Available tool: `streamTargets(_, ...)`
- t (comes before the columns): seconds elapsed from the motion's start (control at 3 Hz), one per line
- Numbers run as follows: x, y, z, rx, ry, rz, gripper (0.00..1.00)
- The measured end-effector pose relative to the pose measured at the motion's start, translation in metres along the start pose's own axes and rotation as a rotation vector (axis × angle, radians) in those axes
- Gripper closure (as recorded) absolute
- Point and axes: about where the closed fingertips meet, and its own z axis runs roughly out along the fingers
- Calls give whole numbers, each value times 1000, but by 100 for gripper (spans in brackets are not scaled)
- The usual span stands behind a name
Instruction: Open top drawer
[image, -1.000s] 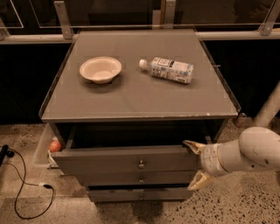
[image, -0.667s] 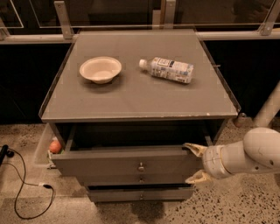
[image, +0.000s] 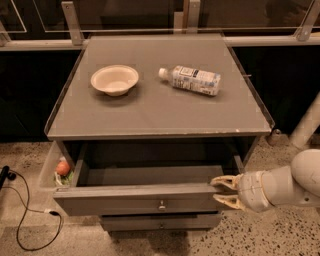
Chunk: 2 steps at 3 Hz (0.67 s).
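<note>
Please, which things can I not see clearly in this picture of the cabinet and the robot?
Camera view:
1. Inside of the top drawer: dark, shadowed by the cabinet top.
2. The lower drawer: mostly hidden beneath the top drawer.
3. Label on the bottle: too small to read.
4. Arm behind the gripper, which is at the top drawer's right end: cut off by the right edge.

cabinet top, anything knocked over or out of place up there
The bottle lies on its side, right of the upright bowl; no spill visible. The claw is lower down, at the right end of the pulled-out top drawer.
</note>
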Motion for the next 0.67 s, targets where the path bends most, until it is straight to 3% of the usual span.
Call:
streamTargets(0.33,0,0,0,0,0,0,85)
streamTargets(0.67,0,0,0,0,0,0,62)
